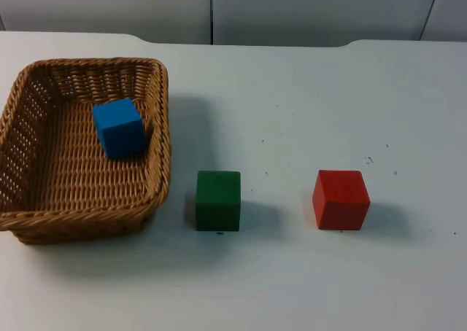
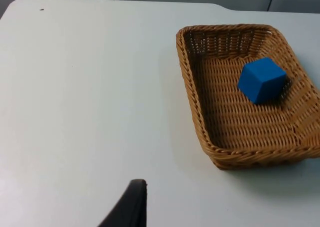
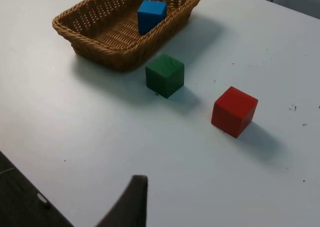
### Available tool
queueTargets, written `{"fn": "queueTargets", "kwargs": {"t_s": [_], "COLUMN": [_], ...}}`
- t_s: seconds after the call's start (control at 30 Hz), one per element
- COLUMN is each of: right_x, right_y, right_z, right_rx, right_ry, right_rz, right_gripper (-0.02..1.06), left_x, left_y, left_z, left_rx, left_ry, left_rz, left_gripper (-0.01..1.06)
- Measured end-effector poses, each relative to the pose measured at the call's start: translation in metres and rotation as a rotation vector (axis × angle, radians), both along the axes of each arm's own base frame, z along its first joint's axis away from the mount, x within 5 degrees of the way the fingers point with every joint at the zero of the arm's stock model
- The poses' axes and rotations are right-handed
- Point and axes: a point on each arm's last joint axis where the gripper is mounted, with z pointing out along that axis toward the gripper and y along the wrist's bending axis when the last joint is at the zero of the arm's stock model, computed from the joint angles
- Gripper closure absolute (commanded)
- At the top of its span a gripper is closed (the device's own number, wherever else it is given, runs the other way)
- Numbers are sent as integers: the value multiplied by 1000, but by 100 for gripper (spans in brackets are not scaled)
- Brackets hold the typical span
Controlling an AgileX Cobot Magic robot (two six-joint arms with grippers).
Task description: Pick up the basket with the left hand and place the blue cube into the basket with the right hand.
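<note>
1. Top view: blue cube [image 1: 118,127] already sits inside the basket [image 1: 162,138], near its far wall; basket rests flat on the table [image 1: 306,273], not lifted.
2. Left gripper [image 2: 131,207]: one black fingertip seen, well short of the basket, basket ahead and off to one side; can't tell if fingers are spread or closed.
3. Right gripper [image 3: 131,202]: same, one fingertip, fingers' state unreadable; red cube [image 3: 234,111] and green cube [image 3: 164,75] lie ahead of it, basket beyond.
4. Risk: a tilted lift slides the cube to a wall or out.
5. Risk: green cube just beside the basket's near corner, a wide reach bumps it.
6. Room: open table beside the left fingertip; table edge close behind the right fingertip.
</note>
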Motion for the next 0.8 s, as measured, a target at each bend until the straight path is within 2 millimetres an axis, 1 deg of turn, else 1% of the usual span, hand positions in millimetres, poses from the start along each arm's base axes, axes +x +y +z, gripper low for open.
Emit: {"fn": "queueTargets", "kwargs": {"t_s": [0.6,0.8], "right_x": [0,0], "right_y": [0,0], "right_z": [0,0], "right_rx": [14,14], "right_ry": [12,12], "right_rz": [-10,-10], "right_gripper": [0,0], "left_x": [0,-1], "left_y": [0,0], "left_z": [0,0], "left_rx": [0,0], "left_ry": [0,0], "left_rz": [-2,-51], "left_gripper": [0,0]}}
